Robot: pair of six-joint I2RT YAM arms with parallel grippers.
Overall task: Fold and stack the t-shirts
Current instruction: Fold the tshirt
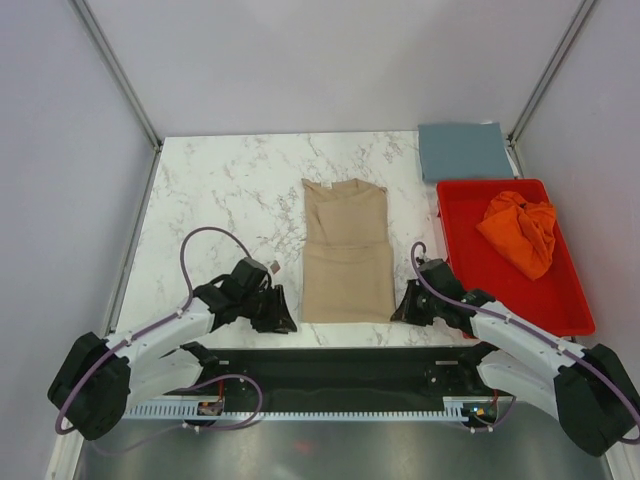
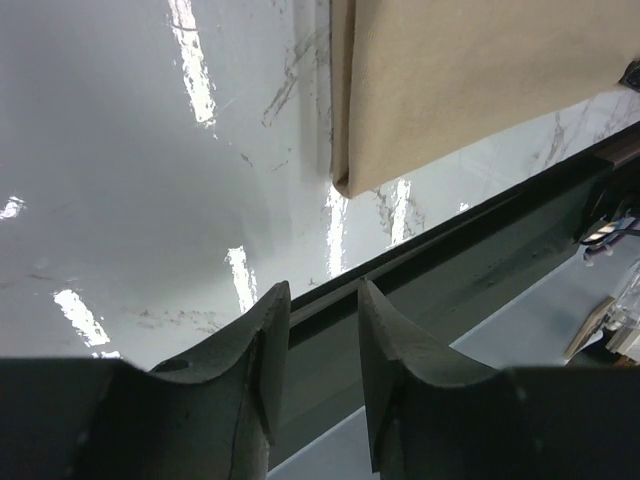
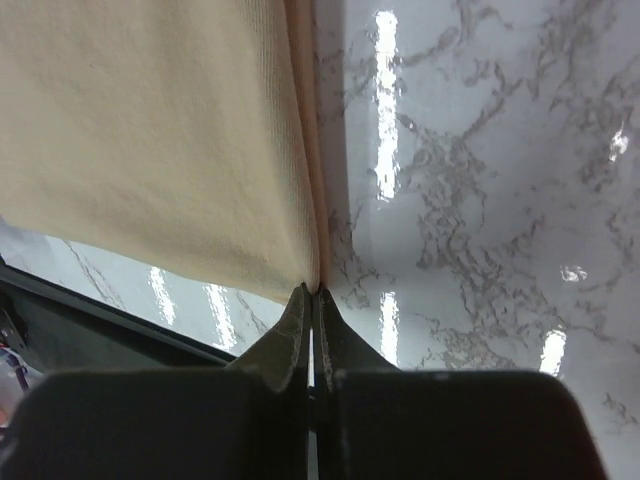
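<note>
The tan t-shirt [image 1: 346, 250] lies folded into a long strip in the middle of the marble table. It also shows in the left wrist view [image 2: 470, 80] and the right wrist view [image 3: 150, 130]. My right gripper [image 1: 402, 308] [image 3: 311, 292] is shut, its tips pinching the shirt's near right corner. My left gripper [image 1: 283, 318] [image 2: 323, 290] is open and empty, just left of the shirt's near left corner and apart from it. The slate blue-grey t-shirt [image 1: 463, 150] lies folded at the back right. The orange t-shirt [image 1: 520, 230] sits crumpled in the tray.
A red plastic tray [image 1: 560, 300] stands at the right edge of the table, close to my right arm. The dark rail [image 1: 330, 365] of the arm bases runs along the near edge, also seen in the left wrist view [image 2: 480, 250].
</note>
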